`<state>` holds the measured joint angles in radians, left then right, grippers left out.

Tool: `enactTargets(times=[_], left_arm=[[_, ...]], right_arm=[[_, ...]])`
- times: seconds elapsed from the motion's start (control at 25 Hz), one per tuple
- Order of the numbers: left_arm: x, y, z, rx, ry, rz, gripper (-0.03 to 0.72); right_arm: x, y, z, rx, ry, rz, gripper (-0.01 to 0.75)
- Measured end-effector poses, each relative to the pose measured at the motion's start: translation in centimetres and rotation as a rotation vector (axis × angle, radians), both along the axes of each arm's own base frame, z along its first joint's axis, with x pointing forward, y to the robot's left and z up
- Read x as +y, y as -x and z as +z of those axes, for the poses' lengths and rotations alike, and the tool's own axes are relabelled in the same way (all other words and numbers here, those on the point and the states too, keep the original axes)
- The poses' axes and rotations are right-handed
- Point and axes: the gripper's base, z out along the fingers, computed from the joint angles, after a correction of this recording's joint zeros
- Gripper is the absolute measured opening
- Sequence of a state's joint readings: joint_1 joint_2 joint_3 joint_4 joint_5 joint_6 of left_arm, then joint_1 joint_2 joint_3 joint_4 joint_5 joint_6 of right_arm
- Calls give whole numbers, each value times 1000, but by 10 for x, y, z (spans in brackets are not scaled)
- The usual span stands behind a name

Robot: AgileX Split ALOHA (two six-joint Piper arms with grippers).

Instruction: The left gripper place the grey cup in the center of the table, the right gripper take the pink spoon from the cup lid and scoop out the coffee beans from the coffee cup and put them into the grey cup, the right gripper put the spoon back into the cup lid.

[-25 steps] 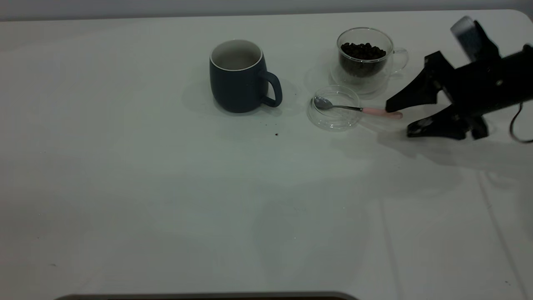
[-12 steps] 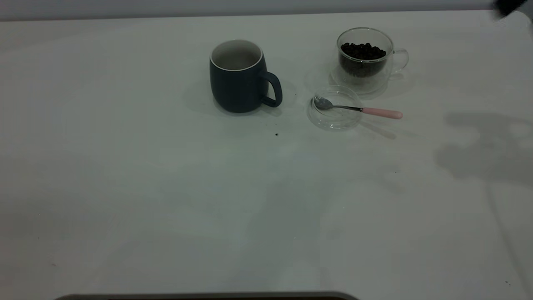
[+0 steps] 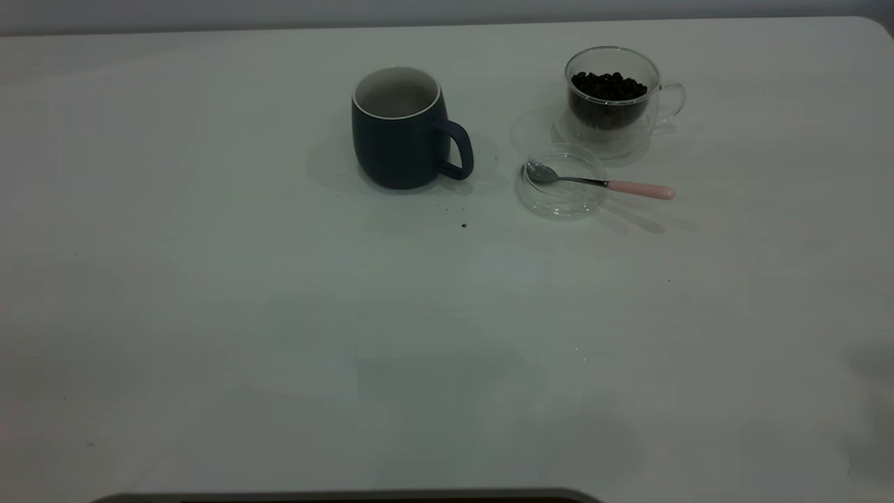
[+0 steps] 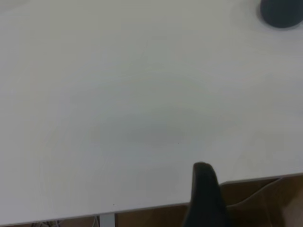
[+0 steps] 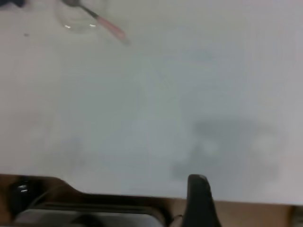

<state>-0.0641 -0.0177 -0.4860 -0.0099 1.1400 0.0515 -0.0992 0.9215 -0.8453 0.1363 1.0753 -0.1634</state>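
Note:
The grey cup (image 3: 398,133) stands upright near the table's (image 3: 279,314) far middle, handle toward the right; its edge also shows in the left wrist view (image 4: 281,12). The pink spoon (image 3: 601,183) lies with its bowl in the cup lid (image 3: 561,199) and its handle sticking out to the right. Behind the lid stands the coffee cup (image 3: 649,105) holding coffee beans (image 3: 607,85). Neither arm appears in the exterior view. My left gripper (image 4: 203,198) and my right gripper (image 5: 199,201) each hang over a table edge, far from the objects. The right wrist view shows the spoon (image 5: 106,23) and lid (image 5: 78,21) in the distance.
A few dark specks (image 3: 464,225) lie on the table in front of the grey cup. Brown flooring and a dark frame show past the table edge in both wrist views.
The right gripper, open beside the spoon's handle one second ago, has pulled away to the right and left the exterior view. The spoon stays in the lid.

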Motion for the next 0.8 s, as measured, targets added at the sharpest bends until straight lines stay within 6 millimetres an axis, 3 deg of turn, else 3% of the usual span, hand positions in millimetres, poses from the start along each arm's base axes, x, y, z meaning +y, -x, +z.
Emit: enactTargets(times=[0.24, 0.48, 0.8], left_arm=[[0, 0, 0, 0, -2, -2, 567], [0, 0, 0, 0, -2, -2, 567], [0, 0, 0, 0, -2, -2, 567]], right_arm=[[2, 58, -24, -63, 43, -18, 587], [12, 112, -35, -258, 32, 54, 587], [6, 149, -50, -395, 66, 48, 587]])
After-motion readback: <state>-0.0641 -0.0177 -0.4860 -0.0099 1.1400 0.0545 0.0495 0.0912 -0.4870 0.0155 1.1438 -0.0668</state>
